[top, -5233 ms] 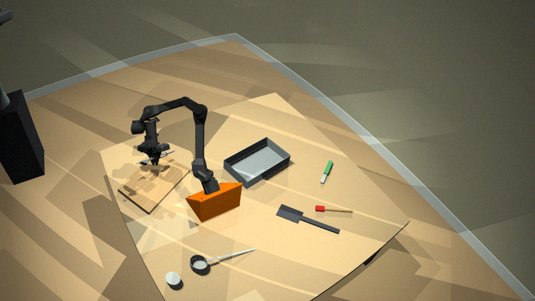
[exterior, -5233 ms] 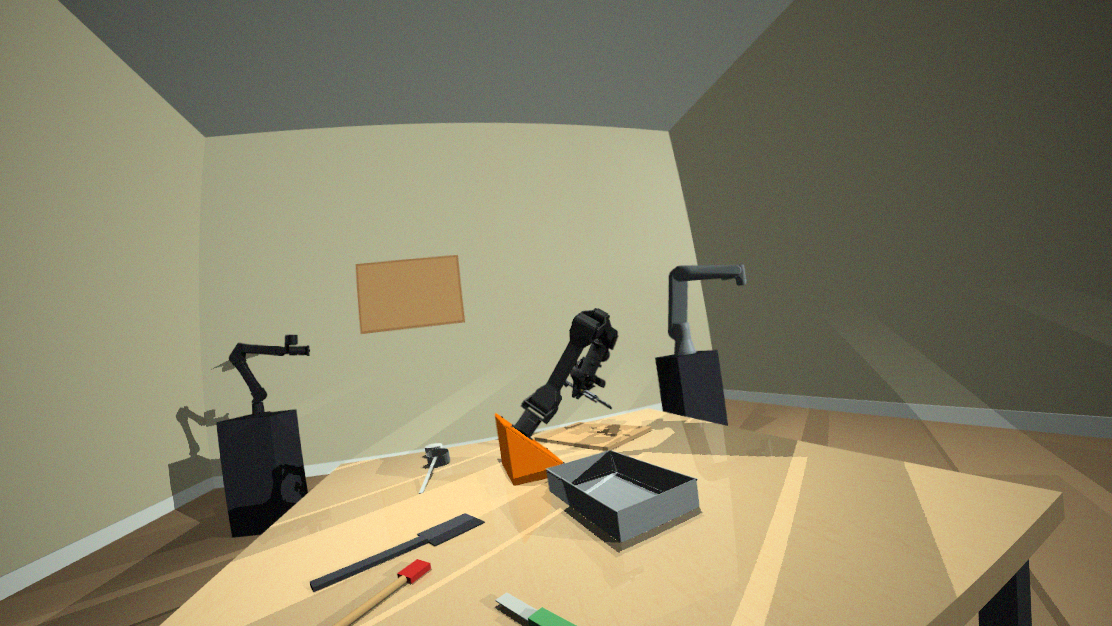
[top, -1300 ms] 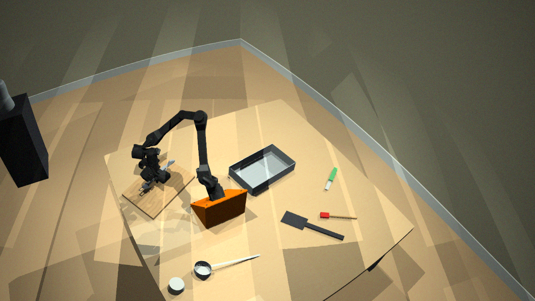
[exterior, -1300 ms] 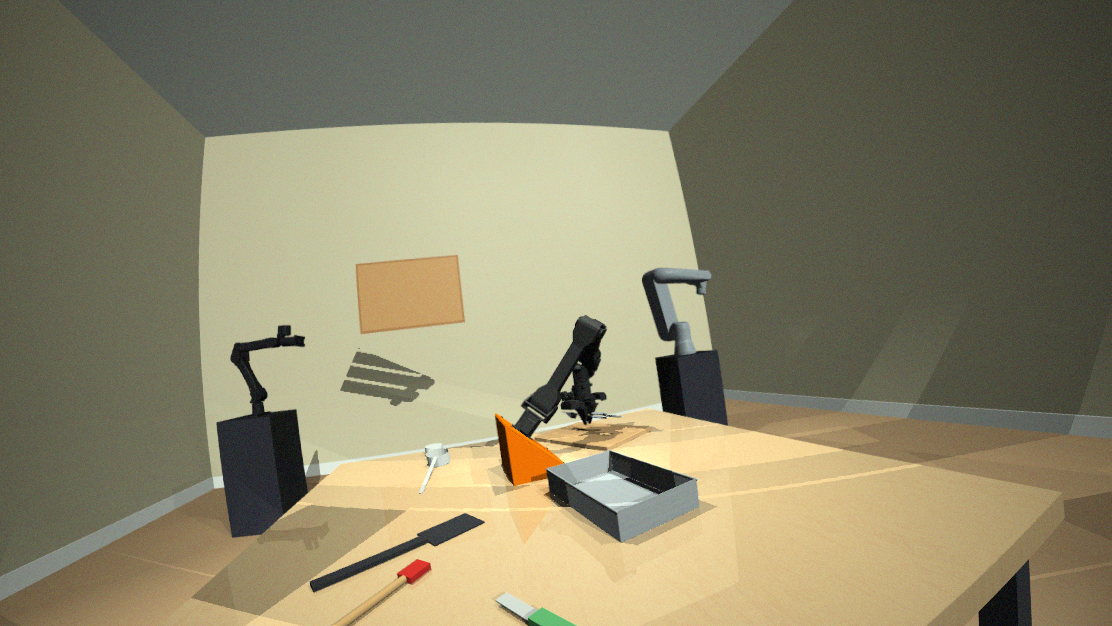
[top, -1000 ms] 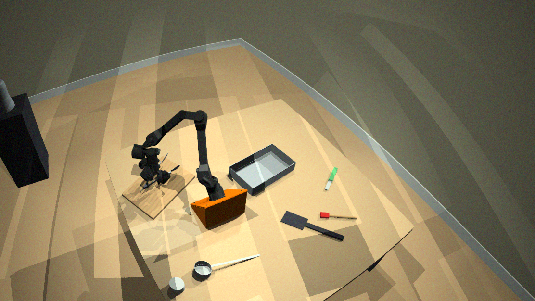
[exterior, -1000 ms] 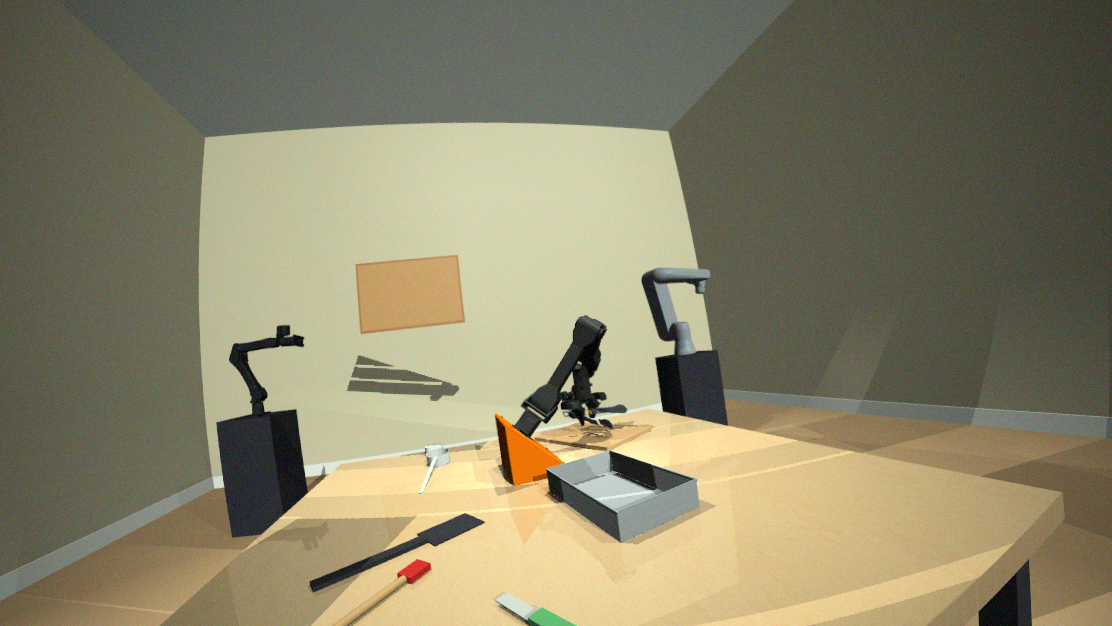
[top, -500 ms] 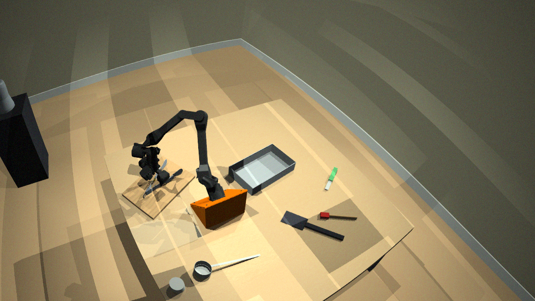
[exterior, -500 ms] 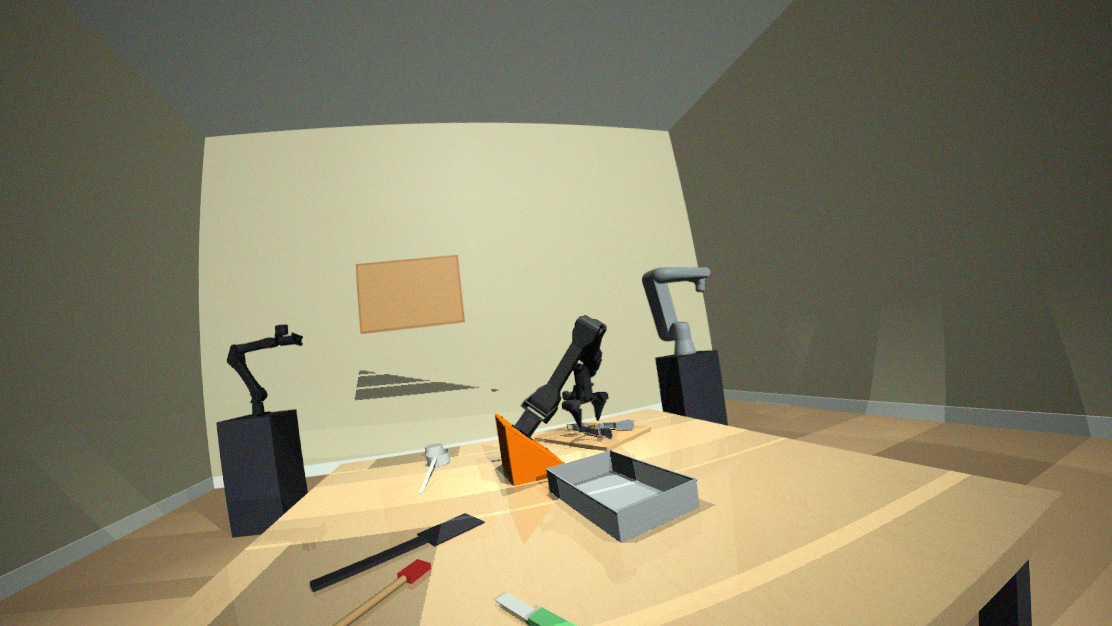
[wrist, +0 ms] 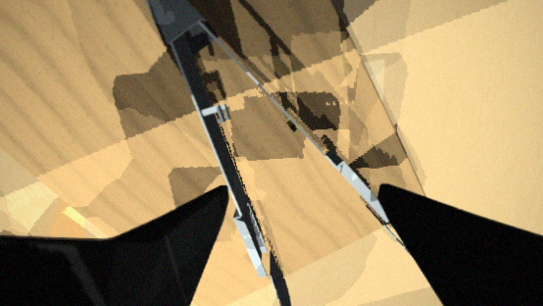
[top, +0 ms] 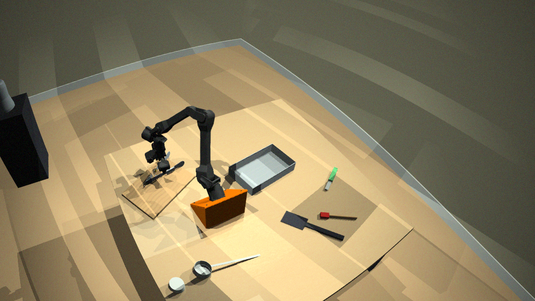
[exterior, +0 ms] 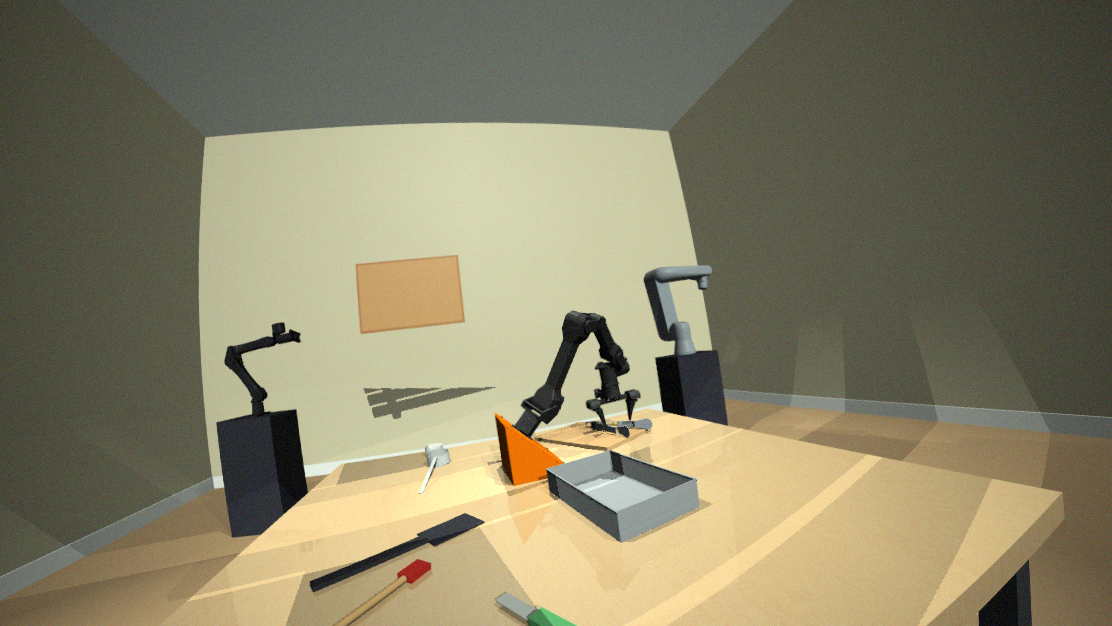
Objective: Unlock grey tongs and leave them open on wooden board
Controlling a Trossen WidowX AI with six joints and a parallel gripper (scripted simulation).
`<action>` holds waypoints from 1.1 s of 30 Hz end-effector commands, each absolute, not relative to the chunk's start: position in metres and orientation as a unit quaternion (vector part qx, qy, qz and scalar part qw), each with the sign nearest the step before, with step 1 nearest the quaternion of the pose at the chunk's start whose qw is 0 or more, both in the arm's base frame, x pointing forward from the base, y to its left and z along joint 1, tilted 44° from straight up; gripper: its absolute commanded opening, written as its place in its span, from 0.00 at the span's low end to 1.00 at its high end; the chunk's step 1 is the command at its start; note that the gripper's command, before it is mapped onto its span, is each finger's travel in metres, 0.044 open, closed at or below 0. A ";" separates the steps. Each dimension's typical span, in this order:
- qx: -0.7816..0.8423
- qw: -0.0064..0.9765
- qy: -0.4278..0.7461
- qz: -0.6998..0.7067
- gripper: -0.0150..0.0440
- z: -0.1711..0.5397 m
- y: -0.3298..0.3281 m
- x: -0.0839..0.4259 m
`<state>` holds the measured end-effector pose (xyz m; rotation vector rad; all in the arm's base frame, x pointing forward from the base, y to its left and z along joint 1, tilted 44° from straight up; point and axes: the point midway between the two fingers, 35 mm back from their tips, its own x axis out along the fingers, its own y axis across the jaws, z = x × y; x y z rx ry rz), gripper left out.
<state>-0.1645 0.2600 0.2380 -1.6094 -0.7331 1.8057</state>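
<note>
Gripper (top: pixel 157 162) (exterior: pixel 614 419) (wrist: pixel 302 191) open, fingers spread wide and pointing down over the wooden board (top: pixel 157 201) (exterior: pixel 579 437) (wrist: pixel 314 211); nothing was held. Grey tongs (top: pixel 168 173) (exterior: pixel 639 424) (wrist: pixel 219 147) were at the board, their two arms spread in a V from the hinge end. Wrist view showed the arms running between the fingers, with the free ends reaching past the board's edge. Whether the tongs rested fully flat could not be told.

Roasting tin (top: pixel 273 181) (exterior: pixel 661 505) stood upright on the worktop (top: pixel 239 239) (exterior: pixel 778 528), apart from the board; the tongs were not on it. Orange arm base (top: pixel 228 209) (exterior: pixel 529 458) sat near both.

Well away from the board: a black flat-bladed turner (top: pixel 293 219) (exterior: pixel 451 528), a red-headed tool (top: pixel 324 215) (exterior: pixel 415 571) with a wooden handle, and a green-handled tool (top: pixel 333 174) (exterior: pixel 548 618). A small round pan (top: pixel 202 274) with a long pale handle lay near a white-topped round piece (top: pixel 176 284).
</note>
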 end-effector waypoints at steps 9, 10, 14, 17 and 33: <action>-0.578 0.360 -0.237 0.693 1.00 0.256 0.272 -0.141; -0.574 0.365 -0.234 0.695 1.00 0.259 0.273 -0.138; -0.571 0.383 -0.222 0.691 1.00 0.265 0.277 -0.127; -0.565 0.410 -0.205 0.686 1.00 0.268 0.281 -0.116; -0.580 0.527 -0.108 0.611 1.00 0.277 0.305 -0.020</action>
